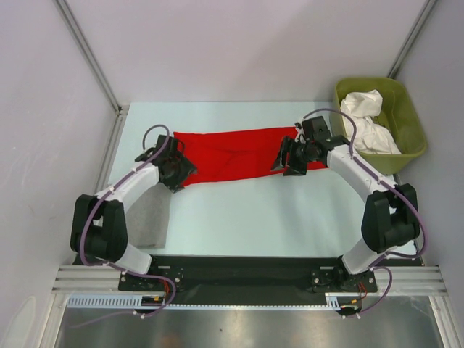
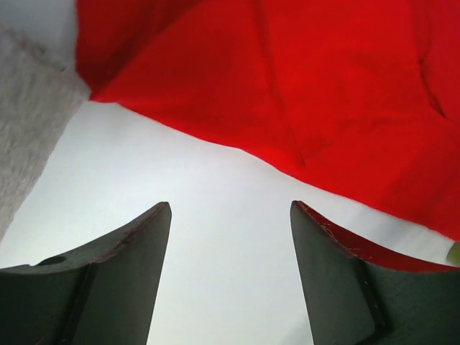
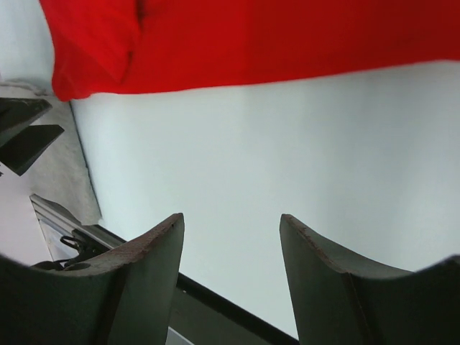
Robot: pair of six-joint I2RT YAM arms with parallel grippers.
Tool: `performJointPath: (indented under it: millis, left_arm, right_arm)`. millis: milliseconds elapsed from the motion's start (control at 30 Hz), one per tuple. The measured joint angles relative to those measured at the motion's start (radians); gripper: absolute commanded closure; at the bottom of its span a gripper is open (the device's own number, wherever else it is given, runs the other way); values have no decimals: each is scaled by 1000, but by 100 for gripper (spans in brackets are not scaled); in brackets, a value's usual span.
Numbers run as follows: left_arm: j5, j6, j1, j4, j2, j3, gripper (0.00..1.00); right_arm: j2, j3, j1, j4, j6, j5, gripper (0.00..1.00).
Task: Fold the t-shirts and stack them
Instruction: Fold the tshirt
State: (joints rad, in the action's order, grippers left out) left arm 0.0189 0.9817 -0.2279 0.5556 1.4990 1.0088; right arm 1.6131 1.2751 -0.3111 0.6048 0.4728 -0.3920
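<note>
Red cloth marks the one red t-shirt (image 1: 232, 156), folded into a long band lying flat across the far middle of the table (image 1: 254, 217). White t-shirts (image 1: 366, 119) sit crumpled in the single olive-green tub (image 1: 412, 116) at the far right corner; how many are in the heap cannot be told. One grey pad (image 1: 148, 217) lies at the near left, partly under the left arm. Two grippers hover at the band's ends: the left gripper (image 2: 230, 208) at its left end and the right gripper (image 3: 230, 219) at its right end, each with jaws spread wide, bare table between them, holding nothing.
</note>
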Motion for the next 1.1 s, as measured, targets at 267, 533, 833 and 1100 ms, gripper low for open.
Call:
performJointPath:
  millis: [267,533,833,1100]
  left_arm:
    - [84,235,1,-29,73,-40,25]
    - [129,353,2,-51,123,-68,27]
    - [211,343,4,-56,223,14,47]
    - [261,248,6,-50,306,113,92]
  right_arm:
    - [-130,-80,68,37,-29,5,37]
    - [-218,-143,100,41,-34,-2,37]
    - [-212,-155,104,48,-33,-12,33]
    - [-133,-150,104,44,-32,-17,33]
